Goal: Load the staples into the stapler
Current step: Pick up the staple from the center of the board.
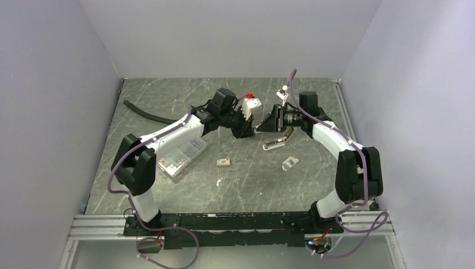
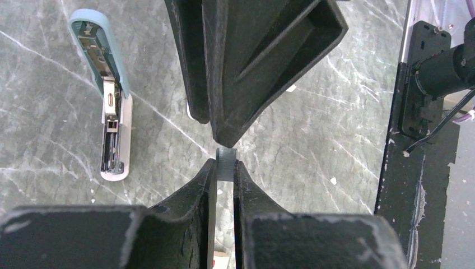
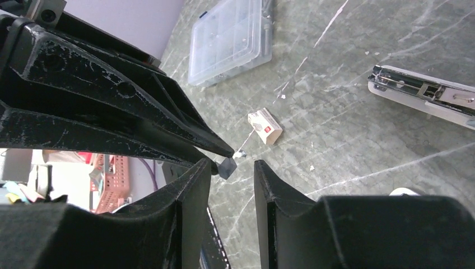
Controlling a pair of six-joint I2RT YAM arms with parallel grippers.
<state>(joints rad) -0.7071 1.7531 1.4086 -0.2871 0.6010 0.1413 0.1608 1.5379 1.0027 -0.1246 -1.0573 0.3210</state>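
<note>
Staples, a short grey strip, hung above the table, pinched in the left gripper; the right gripper, jaws apart, needed to close squarely on the free end before any release, with the opened stapler waiting below.

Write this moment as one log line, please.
left hand: shut on staple strip | right hand: open near strip | blue stapler: open, on table

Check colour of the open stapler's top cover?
Top cover: light blue; left wrist view shows it best.
</note>
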